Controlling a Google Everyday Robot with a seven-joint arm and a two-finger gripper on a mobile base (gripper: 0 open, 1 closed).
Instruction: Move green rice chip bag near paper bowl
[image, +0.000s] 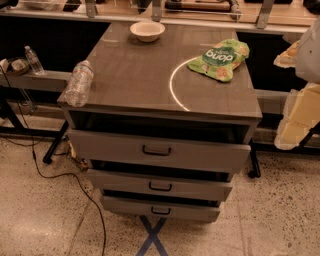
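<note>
The green rice chip bag (220, 58) lies flat on the right side of the grey cabinet top (140, 75), near its right edge. The paper bowl (147, 30) stands upright at the back of the top, left of centre, well apart from the bag. My gripper (299, 107) shows as pale cream parts at the right edge of the camera view, off the cabinet's right side and lower than the bag. It touches nothing that I can see.
A clear plastic water bottle (79, 83) lies on the cabinet's front left corner. The cabinet has three drawers (157, 150), each slightly pulled out. A shelf (30, 75) to the left holds a small bottle (34, 61). A black cable (60, 177) runs over the floor.
</note>
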